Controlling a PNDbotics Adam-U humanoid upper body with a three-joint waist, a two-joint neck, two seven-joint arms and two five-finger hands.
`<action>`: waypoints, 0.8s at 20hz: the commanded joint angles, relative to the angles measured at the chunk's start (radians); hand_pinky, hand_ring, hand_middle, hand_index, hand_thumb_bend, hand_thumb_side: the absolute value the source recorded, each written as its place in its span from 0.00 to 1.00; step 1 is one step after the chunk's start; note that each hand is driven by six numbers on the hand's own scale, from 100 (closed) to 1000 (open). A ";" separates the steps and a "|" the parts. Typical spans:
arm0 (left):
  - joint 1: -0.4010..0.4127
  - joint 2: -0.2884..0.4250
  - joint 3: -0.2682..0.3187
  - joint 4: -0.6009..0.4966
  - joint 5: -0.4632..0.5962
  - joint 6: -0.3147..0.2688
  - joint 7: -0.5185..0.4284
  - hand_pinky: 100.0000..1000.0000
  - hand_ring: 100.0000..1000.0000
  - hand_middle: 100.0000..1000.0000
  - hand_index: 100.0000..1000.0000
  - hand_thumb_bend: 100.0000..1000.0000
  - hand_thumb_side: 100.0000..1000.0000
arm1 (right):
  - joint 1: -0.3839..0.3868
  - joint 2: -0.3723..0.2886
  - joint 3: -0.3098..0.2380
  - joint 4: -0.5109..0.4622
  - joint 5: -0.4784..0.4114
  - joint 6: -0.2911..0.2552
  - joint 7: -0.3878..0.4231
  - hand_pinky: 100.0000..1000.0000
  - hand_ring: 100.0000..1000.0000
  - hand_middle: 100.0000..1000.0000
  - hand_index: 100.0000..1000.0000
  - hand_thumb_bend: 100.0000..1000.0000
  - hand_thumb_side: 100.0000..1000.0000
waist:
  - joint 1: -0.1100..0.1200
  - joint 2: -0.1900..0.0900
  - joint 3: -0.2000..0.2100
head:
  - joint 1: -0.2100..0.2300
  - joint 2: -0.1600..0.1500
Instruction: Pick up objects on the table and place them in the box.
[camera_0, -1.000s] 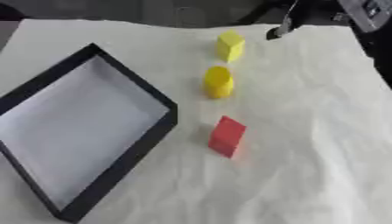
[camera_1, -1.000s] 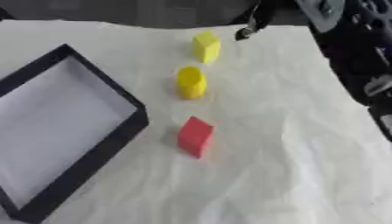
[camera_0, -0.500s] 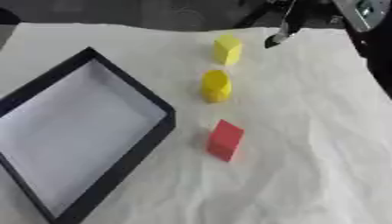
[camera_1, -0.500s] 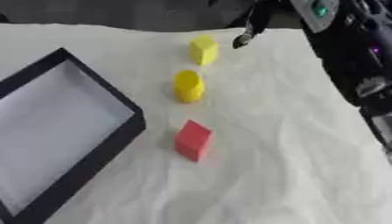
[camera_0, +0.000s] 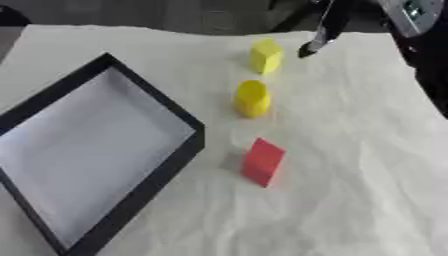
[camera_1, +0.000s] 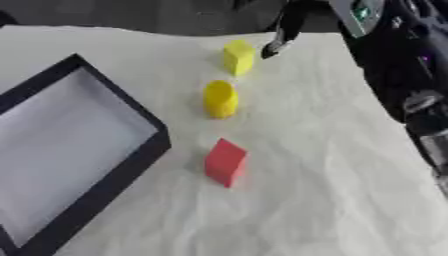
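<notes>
On the white cloth-covered table, a yellow block (camera_0: 265, 56) stands at the far side. A yellow cylinder (camera_0: 252, 98) stands upright just nearer than it, and a red block (camera_0: 262, 162) stands nearer still. The black-rimmed box (camera_0: 147, 186) with a white floor lies at the left and holds nothing. My right hand (camera_0: 322, 30) comes in from the upper right. A straight dark finger points down just right of the yellow block, apart from it and holding nothing. My left hand does not show.
My right arm's black and silver body (camera_1: 394, 65) fills the right edge of the right eye view. The table's far edge runs just behind the yellow block, with dark floor beyond it. Bare cloth (camera_0: 350, 200) lies right of the red block.
My right hand's finger has come down and slightly left, closer to the yellow block. The blocks, cylinder and box have not moved; the whole picture has shifted slightly.
</notes>
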 joint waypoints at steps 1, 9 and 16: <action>-0.010 0.015 0.004 -0.020 -0.005 -0.001 -0.004 0.73 0.78 0.78 0.89 0.72 0.65 | -0.026 -0.006 -0.009 0.005 0.019 -0.007 -0.005 0.94 0.91 0.83 0.84 0.51 0.04 | -0.011 0.001 0.004 | -0.003 -0.015; -0.014 0.010 0.005 -0.021 -0.003 -0.001 -0.005 0.73 0.78 0.78 0.89 0.71 0.65 | -0.021 0.012 -0.004 0.036 0.054 -0.020 -0.004 0.93 0.91 0.82 0.83 0.50 0.05 | -0.011 0.010 0.013 | -0.006 -0.015; -0.019 0.006 0.003 -0.022 -0.004 0.001 -0.007 0.73 0.78 0.78 0.89 0.71 0.65 | -0.023 0.021 -0.009 0.058 0.083 -0.015 -0.017 0.94 0.90 0.82 0.83 0.50 0.02 | -0.015 0.023 0.023 | -0.012 -0.023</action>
